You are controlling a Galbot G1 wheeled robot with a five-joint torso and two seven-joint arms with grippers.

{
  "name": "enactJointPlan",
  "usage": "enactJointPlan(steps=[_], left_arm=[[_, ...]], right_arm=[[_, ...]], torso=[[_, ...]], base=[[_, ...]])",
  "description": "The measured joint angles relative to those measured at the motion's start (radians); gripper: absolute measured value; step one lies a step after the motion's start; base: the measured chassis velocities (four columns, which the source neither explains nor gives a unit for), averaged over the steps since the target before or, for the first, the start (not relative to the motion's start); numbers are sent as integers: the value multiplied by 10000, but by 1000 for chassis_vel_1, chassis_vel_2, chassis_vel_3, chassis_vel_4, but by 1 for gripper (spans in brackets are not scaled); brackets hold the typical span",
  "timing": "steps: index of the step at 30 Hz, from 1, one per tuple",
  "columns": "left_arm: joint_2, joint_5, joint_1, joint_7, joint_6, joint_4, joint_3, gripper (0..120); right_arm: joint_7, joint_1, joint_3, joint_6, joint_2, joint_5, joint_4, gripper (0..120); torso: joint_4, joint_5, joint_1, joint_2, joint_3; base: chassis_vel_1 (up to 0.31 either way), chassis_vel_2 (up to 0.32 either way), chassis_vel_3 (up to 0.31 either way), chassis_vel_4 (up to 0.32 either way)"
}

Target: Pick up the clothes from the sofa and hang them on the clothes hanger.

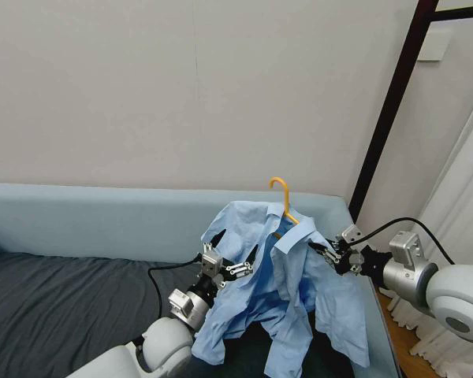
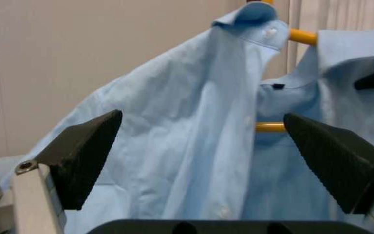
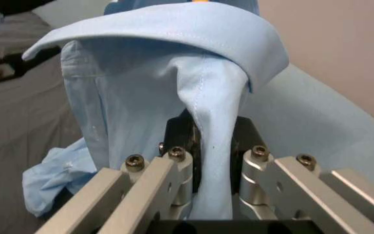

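Note:
A light blue shirt [image 1: 288,283] hangs on an orange hanger [image 1: 281,197], held up above the sofa. My right gripper [image 1: 325,253] is at the shirt's right shoulder, shut on a fold of fabric below the collar [image 3: 206,141]. My left gripper [image 1: 230,253] is open against the shirt's left side. In the left wrist view its two black fingers [image 2: 83,151] stand wide apart with the shirt front [image 2: 194,136] just beyond them, and the hanger's orange bar [image 2: 270,127] shows in the shirt opening. The shirt's lower hem droops onto the seat.
The sofa has a pale blue backrest [image 1: 102,220] and a dark grey seat cover [image 1: 55,307]. A black rack pole [image 1: 386,118] slants up at the right against the wall. A white curtain [image 1: 465,197] hangs at the far right.

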Motion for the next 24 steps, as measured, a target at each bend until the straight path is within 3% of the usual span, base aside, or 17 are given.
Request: enactJointPlan(steps=[7,24], left_arm=[[-932,351,299,191,-64,193,-316,95],[-1365,286,-968,-321,253,565,214,93]], right_arm=[[72,-331,268,-39,111,-20,100,8],[158,-528,319,-67,175,-58,252,8]], torso=[[-2,0,0,0,0],[-3,-1,1,0,0]], base=[[0,0,0,0],[0,0,0,0]])
